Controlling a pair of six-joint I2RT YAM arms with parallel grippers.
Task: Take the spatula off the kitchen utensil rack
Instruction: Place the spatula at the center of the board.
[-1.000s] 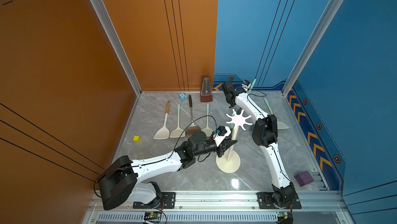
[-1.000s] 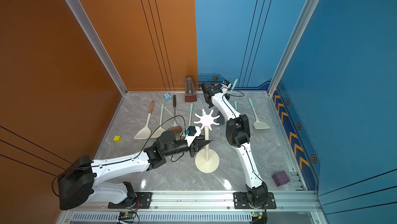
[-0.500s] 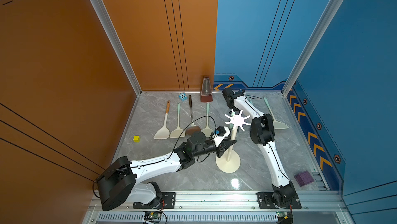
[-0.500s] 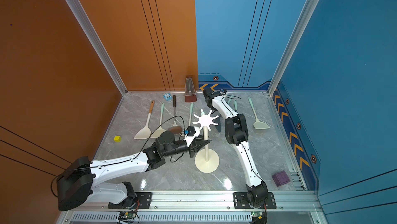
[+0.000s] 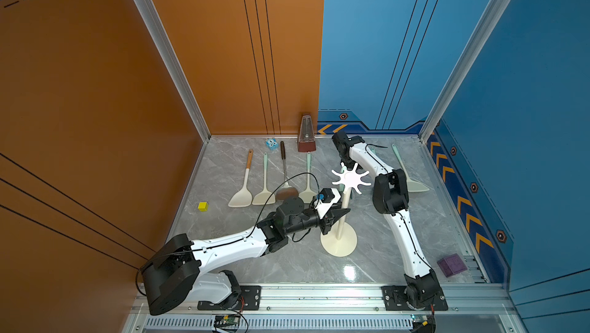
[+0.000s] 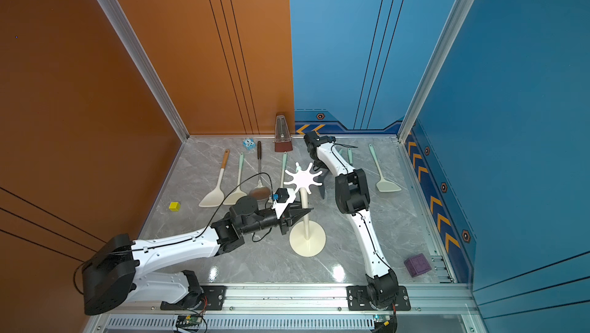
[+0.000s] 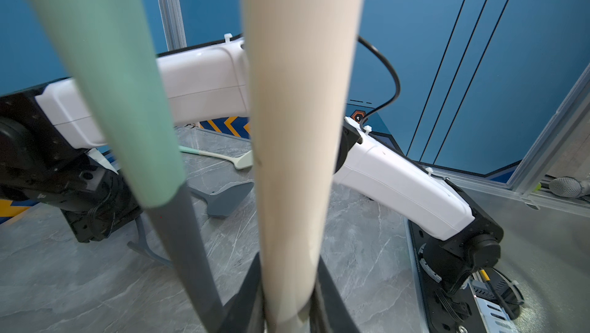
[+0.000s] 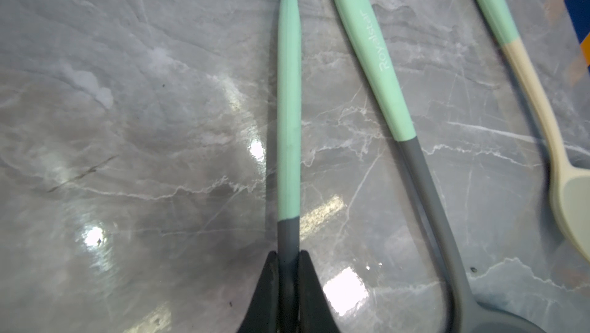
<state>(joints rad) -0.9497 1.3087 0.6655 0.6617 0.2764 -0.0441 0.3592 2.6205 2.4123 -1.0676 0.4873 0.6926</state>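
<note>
The kitchen utensil rack [image 5: 351, 179] stands mid-floor, a white crown on a cream pole [image 7: 297, 123]. My left gripper [image 7: 289, 261] is shut on the pole, also seen in a top view [image 6: 309, 210]. A mint-handled, grey-shafted spatula [image 7: 121, 91] hangs close beside the pole, its top out of frame. My right gripper [image 8: 289, 253] is shut on the grey shaft of another mint-handled spatula [image 8: 289, 91], held edge-on low over the floor behind the rack. A like spatula [image 8: 373, 60] lies beside it. In both top views the right arm hides this gripper.
Several spatulas [image 5: 242, 194] lie in a row at the back left, and a cream one [image 5: 412, 181] lies at the right. A brown metronome [image 5: 306, 138] and a small blue toy [image 5: 271, 144] stand at the back wall. A yellow cube [image 5: 202, 206] sits left, a purple block [image 5: 451, 264] front right.
The right arm has come down from a raised pose at the back, bringing its spatula low over the floor. The left gripper has stayed clamped on the pole.
</note>
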